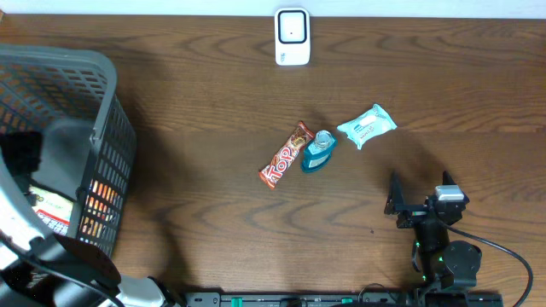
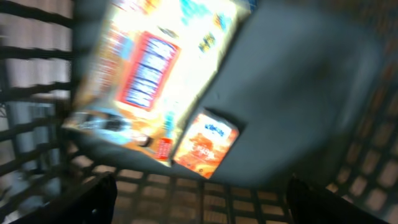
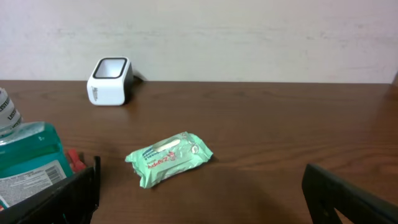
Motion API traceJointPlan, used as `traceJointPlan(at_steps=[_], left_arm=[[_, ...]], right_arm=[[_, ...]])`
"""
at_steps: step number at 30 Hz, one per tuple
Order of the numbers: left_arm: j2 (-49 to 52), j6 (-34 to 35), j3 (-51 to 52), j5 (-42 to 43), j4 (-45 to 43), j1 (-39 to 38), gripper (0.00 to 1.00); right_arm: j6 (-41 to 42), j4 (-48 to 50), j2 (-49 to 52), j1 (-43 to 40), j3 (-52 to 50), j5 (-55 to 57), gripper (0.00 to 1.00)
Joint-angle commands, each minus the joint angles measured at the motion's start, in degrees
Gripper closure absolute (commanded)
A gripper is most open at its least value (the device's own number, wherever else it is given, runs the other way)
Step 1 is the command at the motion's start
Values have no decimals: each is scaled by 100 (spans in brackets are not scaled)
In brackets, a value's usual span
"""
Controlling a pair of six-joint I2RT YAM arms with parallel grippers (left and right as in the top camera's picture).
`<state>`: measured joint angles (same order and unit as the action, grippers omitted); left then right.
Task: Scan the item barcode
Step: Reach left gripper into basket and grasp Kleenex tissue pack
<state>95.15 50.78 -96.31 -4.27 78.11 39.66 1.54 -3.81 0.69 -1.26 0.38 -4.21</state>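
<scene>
basket (image 1: 109,94): far left | scanner (image 1: 292,37): back centre | candy bar (image 1: 287,154), bottle (image 1: 318,151), wipes pack (image 1: 366,125): mid-table, left to right

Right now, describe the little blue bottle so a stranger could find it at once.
On the wooden table, start at the white barcode scanner and come toward the middle, to three items in a row. The teal bottle is the centre one, against the red Top candy bar, the pale green wipes packet on its other side. Only it is a bottle; its neighbours are wrappers.
</scene>
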Motion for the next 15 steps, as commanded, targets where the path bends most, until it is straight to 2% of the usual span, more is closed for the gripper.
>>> traceJointPlan(at_steps=[1, 8, 15], left_arm=[[127, -785, 1294, 1029, -787, -81, 13], [129, -901, 2924, 1032, -2164, -131, 13], [131, -1200, 3880, 1075, -3563, -221, 13]], right_arm=[[79, -17, -31, 46, -7, 24, 1], [79, -17, -31, 46, -7, 24, 1], [79, -17, -31, 46, -7, 24, 1]])
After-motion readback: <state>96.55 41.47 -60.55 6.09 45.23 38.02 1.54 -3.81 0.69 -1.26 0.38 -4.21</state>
